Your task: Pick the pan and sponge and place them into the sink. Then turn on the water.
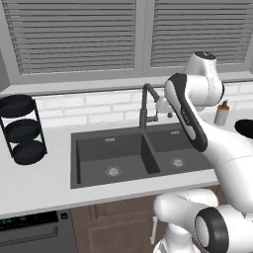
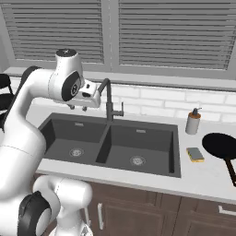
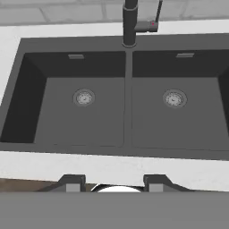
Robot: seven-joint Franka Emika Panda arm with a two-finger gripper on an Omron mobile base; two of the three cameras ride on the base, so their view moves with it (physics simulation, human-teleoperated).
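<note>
Nothing is looking done yet: the pan (image 2: 221, 146) and the sponge (image 2: 195, 154) are both lying on the table (image 2: 203, 177) right of the sink (image 2: 173, 152), whose two basins are sitting empty and dry. The pincer (image 2: 78, 108) is hanging wide and empty high around the middle of the sink, near its front edge, well apart from both things. A soap bottle (image 2: 193, 121) is standing just behind the sponge and the faucet (image 2: 109, 99) is rising mid-sink, so I judge both could be crowding the reach.

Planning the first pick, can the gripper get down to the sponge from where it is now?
Probably yes: the gripper hangs open above the sink, and the sponge lies uncovered between sink and pan, though far across.
</note>
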